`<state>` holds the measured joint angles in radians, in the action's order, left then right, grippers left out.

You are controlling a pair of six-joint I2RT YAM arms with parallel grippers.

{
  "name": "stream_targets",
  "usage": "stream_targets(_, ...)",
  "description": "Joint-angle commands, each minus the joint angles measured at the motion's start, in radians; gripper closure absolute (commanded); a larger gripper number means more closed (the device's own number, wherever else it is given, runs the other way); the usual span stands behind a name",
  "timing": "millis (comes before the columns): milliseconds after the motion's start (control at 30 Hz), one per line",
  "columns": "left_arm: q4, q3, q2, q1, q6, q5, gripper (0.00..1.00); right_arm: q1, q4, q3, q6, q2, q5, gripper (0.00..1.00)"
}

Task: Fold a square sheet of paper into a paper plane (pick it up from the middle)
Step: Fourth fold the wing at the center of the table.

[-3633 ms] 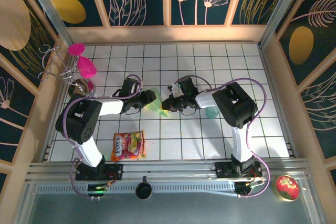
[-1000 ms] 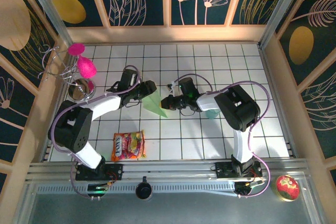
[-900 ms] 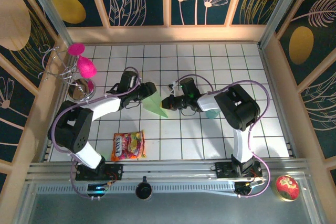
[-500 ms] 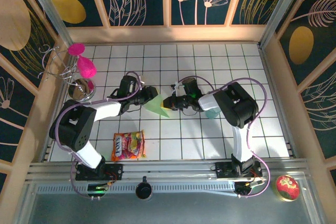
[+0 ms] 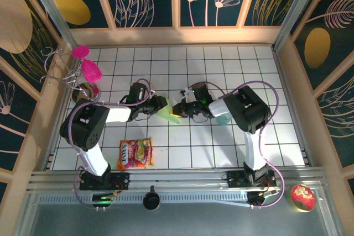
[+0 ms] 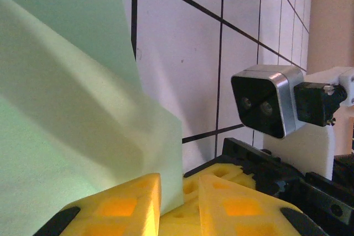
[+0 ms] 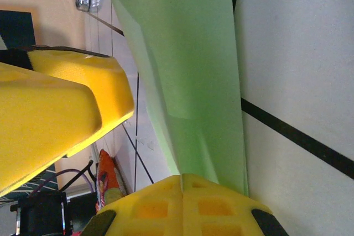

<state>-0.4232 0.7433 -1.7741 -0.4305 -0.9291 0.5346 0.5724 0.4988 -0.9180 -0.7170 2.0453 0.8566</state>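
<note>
View from above and the two wrist views, largest item first.

(a) Desk (image 5: 221, 64): white tiles with a black grid. Its near edge is cut off by the rail that carries the arm bases.

(b) Left arm (image 5: 88, 125) and right arm (image 5: 246, 106): both reach inward and meet near the middle of the desk. Their bulk hides the tiles beneath them.

(c) Paper (image 5: 166, 115): pale green, already creased, lying between the two claws just left of centre. From above I see only a small wedge of it, so I cannot trace its full outline. In both wrist views it runs out of the frame.

(d) Snack bag (image 5: 134, 153): lies flat near the left arm's base, well apart from the paper.

(e) Right claw (image 7: 182, 183): the yellow pads are pressed together with the paper's edge pinched between them. I read this as a closed grip on the paper.

(f) Left claw (image 6: 180, 186): the two yellow fingers (image 6: 119, 208) stand close together, with a corner of the paper dropping into the narrow slot between them. The contact itself lies below the frame edge, so I cannot tell whether the claw clamps the paper.

(g) Teal cup (image 5: 223, 119): beside the right arm and mostly hidden by it, with only a sliver showing.
</note>
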Motion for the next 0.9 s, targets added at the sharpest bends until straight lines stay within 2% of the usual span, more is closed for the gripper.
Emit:
stream_targets(0,-0.037,0.013,-0.011,0.004,-0.001,0.029,0.76,-0.012,0.029,0.012,-0.020,0.015,0.028,1.00)
stream_targets(800,0.025,0.081,-0.089,0.004,-0.001,-0.025,0.82,-0.016,0.031,0.017,-0.020,0.012,0.030,1.00)
stream_targets(867,0.043,0.089,-0.097,0.004,-0.004,-0.035,0.82,-0.015,0.022,0.016,-0.016,0.002,0.026,0.97)
